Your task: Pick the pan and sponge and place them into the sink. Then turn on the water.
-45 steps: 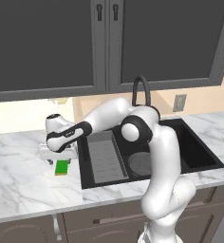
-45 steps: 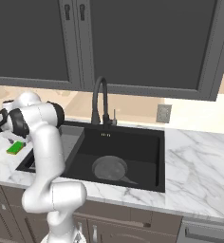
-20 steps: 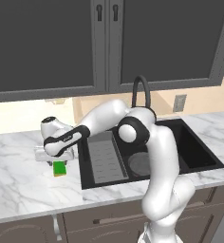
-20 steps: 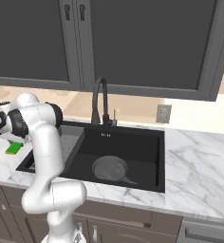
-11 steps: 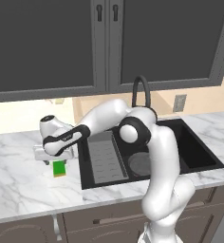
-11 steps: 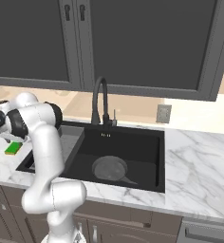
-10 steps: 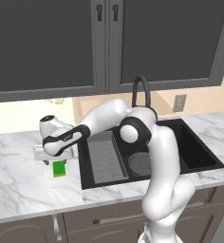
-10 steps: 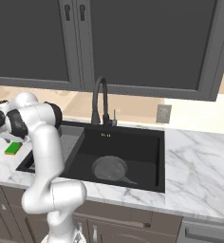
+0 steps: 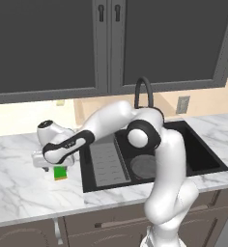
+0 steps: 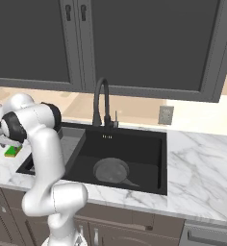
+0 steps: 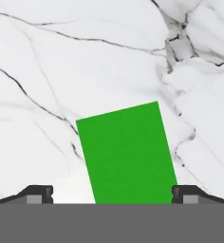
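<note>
Left base view: the white arm reaches down and to the left, out over a marble counter (image 9: 19,193). Its claw (image 9: 58,166) hangs directly above the sponge (image 9: 60,173), a small green block with a thin yellow underside that lies flat on the counter. The dark fingertips show below the claw's body here. To the claw's right is the black sink (image 9: 203,159), with a ribbed grey tray (image 9: 104,161) nearest the claw and the round dark pan (image 9: 144,166) already lying in the basin beyond the tray. The arched faucet (image 9: 144,91) stands behind the sink, farther right.

Right base view: the arm's elbow hides most of the hand. The sponge (image 10: 12,152) peeks out beside it on the counter, just outside the sink's left rim. The pan (image 10: 110,170) rests on the sink (image 10: 149,185) floor, well away from the claw, and the faucet (image 10: 100,103) rises at the back edge.

Hand view: looking straight down, the sponge (image 11: 127,154) lies just ahead of the claw (image 11: 113,193), slightly skewed. The two dark fingertips (image 11: 37,193) stand wide apart, one on each side of the sponge's near end, touching nothing.

Judging by looks, the sponge should be very light, soft and squashy, neither slippery nor fragile. The best hold seems to be across its two long sides near the middle, with the claw twisted a little to match the skew and lowered far enough to catch both layers. A gentle squeeze should do; a hard one would only crush it.
</note>
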